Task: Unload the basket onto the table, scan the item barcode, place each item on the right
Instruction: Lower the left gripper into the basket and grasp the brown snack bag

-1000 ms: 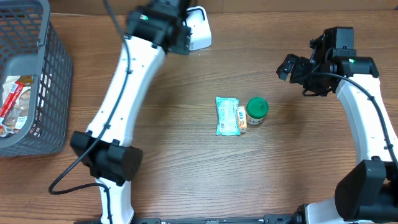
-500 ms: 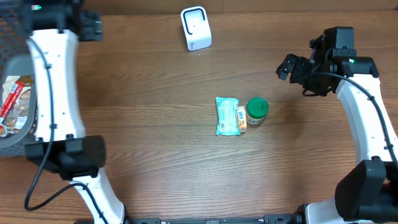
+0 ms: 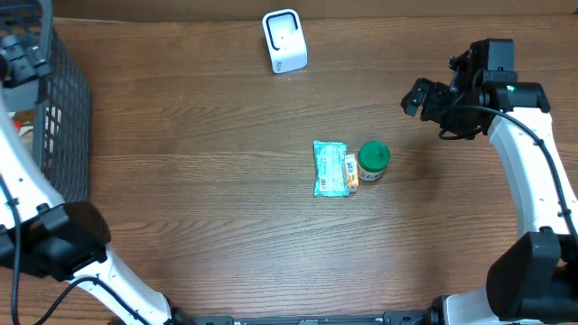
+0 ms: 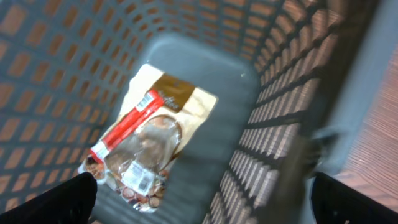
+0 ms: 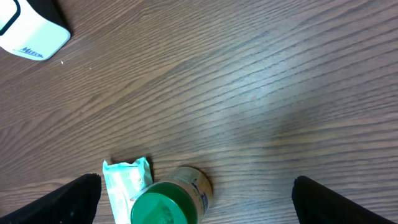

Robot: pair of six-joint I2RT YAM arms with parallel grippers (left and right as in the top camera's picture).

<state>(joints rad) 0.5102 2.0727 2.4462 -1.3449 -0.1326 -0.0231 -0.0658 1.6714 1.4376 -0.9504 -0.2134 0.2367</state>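
A white scanner [image 3: 284, 41] stands at the table's far edge. At mid-table lie a teal packet [image 3: 330, 169], a small orange item [image 3: 350, 171] and a green-lidded jar [image 3: 373, 161], side by side. My right gripper [image 3: 424, 97] hangs open above the table to their right. In the right wrist view the jar [image 5: 168, 202] and the packet [image 5: 127, 180] sit low between its fingers, well below them. My left gripper [image 3: 18, 56] is open over the grey basket [image 3: 68, 126]. A snack bag [image 4: 149, 143] with a red band lies on the basket floor beneath it.
The basket's mesh walls [image 4: 280, 74] surround the left gripper's view, and its rim runs along the right. The scanner [image 5: 28, 28] also shows at the top left of the right wrist view. Bare wood lies between the items and the basket.
My left arm has swung from beside the scanner far to the left and now hangs over the basket. The right arm and the table items have not moved.
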